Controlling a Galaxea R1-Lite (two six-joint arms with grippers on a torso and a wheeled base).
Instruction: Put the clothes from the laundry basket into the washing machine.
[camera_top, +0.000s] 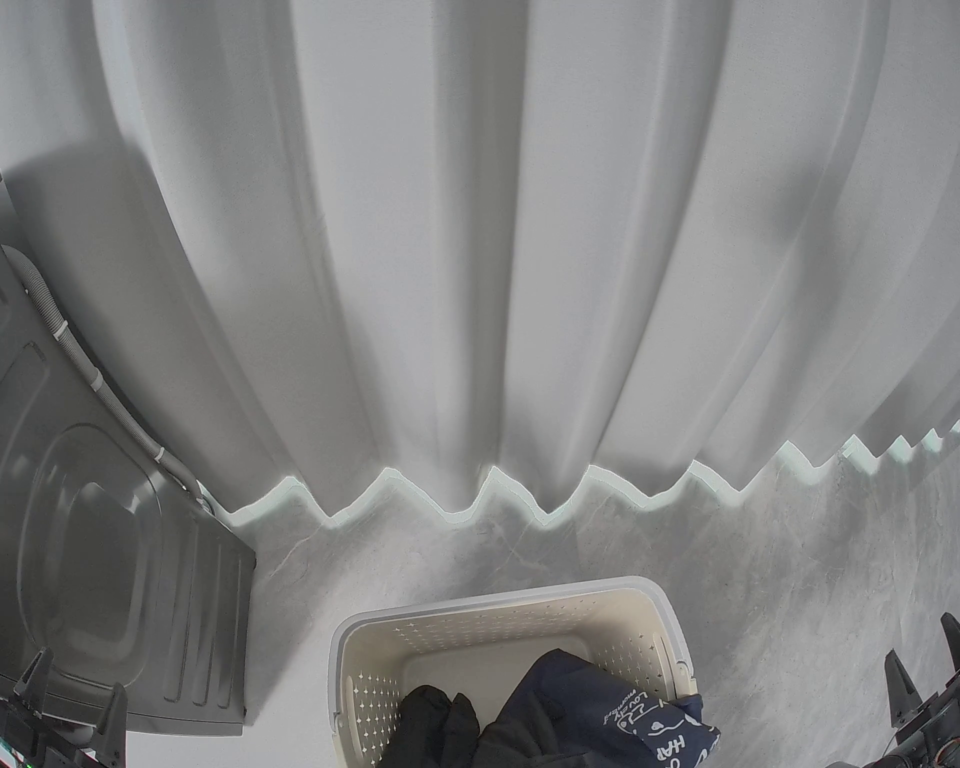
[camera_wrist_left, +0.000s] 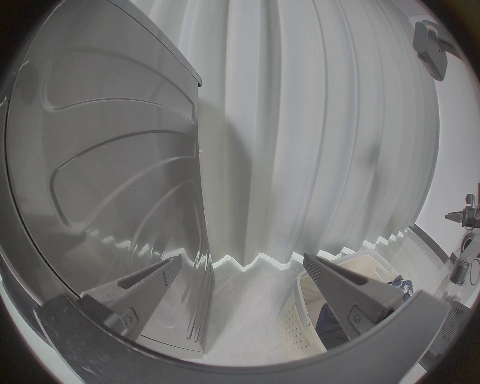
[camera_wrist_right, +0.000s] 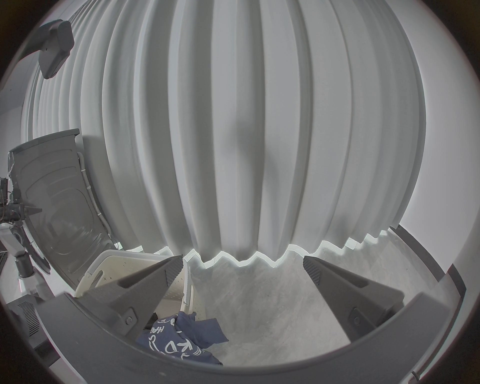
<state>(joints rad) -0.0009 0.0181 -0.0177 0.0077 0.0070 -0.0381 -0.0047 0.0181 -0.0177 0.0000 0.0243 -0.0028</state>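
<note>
1. Curtain (camera_top: 480, 250): white and pleated, it takes the upper two-thirds of the head frame. Its hem zigzags just above the floor.
2. Floor (camera_top: 800, 560): grey and marbled, across the lower frame.
3. Washing machine (camera_top: 100, 560): grey, at the left edge of the head frame, showing a ribbed panel. The left wrist view gives the same panel (camera_wrist_left: 100, 150) at close range. The right wrist view gives part of the cabinet (camera_wrist_right: 55, 200) standing beside the basket.
4. Laundry basket (camera_top: 500, 600): cream with perforated walls, at lower centre of the head frame. It stands on the floor near the machine but apart from it.
5. Navy garment (camera_top: 590, 700): has white print and lies in the basket. The right wrist view shows it (camera_wrist_right: 175, 337) spilling over the rim.
6. Black garment (camera_top: 430, 725): in the basket, touching the navy garment.
7. Left gripper (camera_wrist_left: 242, 259): fingers spread wide and holding nothing. In the head view it (camera_top: 75, 690) sits at the lower left corner, in front of the machine.
8. Right gripper (camera_wrist_right: 242, 260): fingers spread wide and holding nothing. In the head view it (camera_top: 925, 660) sits at the lower right edge, well apart from the basket.
9. Hose (camera_top: 90, 370): pale and ribbed, running along the machine's edge next to the curtain.
</note>
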